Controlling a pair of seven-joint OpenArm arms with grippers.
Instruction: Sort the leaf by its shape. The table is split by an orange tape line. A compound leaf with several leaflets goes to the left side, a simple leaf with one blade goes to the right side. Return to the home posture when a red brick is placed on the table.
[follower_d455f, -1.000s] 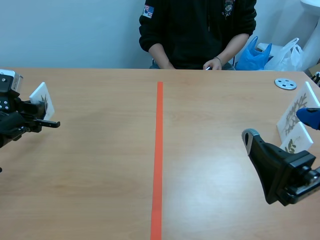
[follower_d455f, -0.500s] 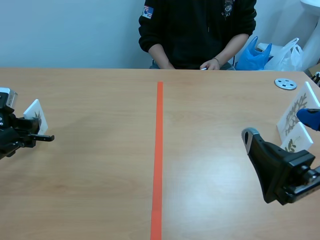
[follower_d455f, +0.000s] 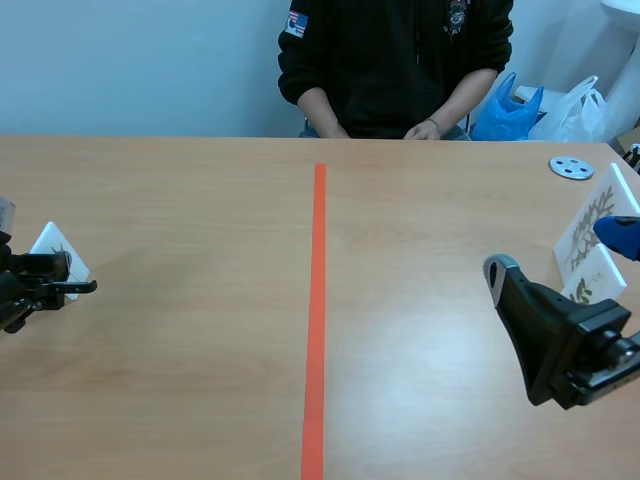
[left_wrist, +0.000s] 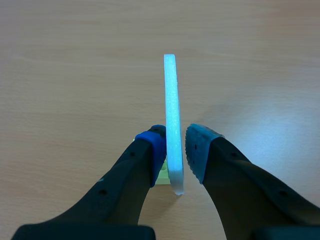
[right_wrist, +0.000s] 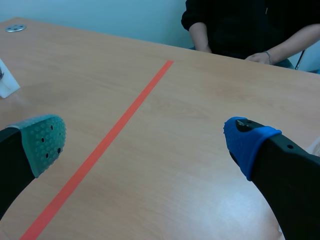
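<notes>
L pincer (left_wrist: 175, 142): closed on a white leaf card (left_wrist: 171, 100), seen edge-on, upright, one blue pad each side of its lower part. Card's bottom edge is right at the tabletop (follower_d455f: 200, 380); can't tell if it touches. In scene view it sits low at the far L edge, well L of the orange tape line (follower_d455f: 317, 300); leaf print too small to read.

R pincer (right_wrist: 147, 142): wide open, nothing betw. the pads, hanging over the R half near the robot's side. Just beyond it, 2 more cards w/ leaf prints: a large one (follower_d455f: 592, 212) standing tilted, a small one (follower_d455f: 592, 282) in front of it. Grey round disc (follower_d455f: 571, 167) further back. Person (follower_d455f: 395, 60) in a dark top at the far side, hands at the table edge; blue bag (follower_d455f: 505, 110) and white bag (follower_d455f: 578, 108) behind.
</notes>
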